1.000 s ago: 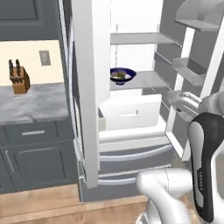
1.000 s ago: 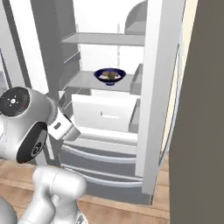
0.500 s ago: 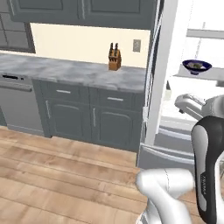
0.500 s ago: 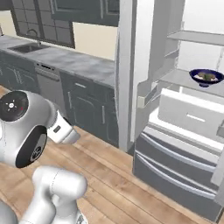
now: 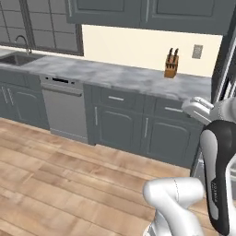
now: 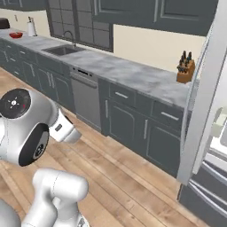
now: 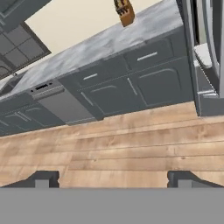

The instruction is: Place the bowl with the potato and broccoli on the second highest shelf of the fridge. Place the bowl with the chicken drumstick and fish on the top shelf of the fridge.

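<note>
The two small dark fingers (image 7: pixel 43 178) stood spread wide apart at the bottom of the hand view, with nothing between them, over a light-brown plank wooden floor (image 7: pixel 131 148). The white robot arm with dark joints (image 5: pixel 217 175) rose folded above that same floor.

Beyond the floor ran a row of dark grey panelled base cabinets (image 5: pixel 138 129), with a grey stainless dishwasher front (image 6: pixel 84 95) set into the row. A grey-white marbled tabletop (image 5: pixel 115 73) lay along the top of them. A brown wooden knife block with dark handles (image 6: pixel 185 67) stood upright on it, near the end beside the fridge, and a steel sink basin (image 6: pixel 62 49) with a curved dark faucet (image 6: pixel 68 36) was sunk into it under a dark-framed window (image 5: pixel 50 27).

On the fridge side, a tall pale grey fridge door (image 6: pixel 201 102) stood open, edge-on, and dark grey fridge drawers (image 6: pixel 208 195) showed low behind it. A pale surface showed inside the fridge, but which shelf it was I could not tell.

Farthest off, at the far end of the tabletop, sat a small round red bowl (image 6: pixel 16 34), well apart from the fridge and the arm; it was possibly the one with the drumstick and fish, though its contents were too small to make out.
</note>
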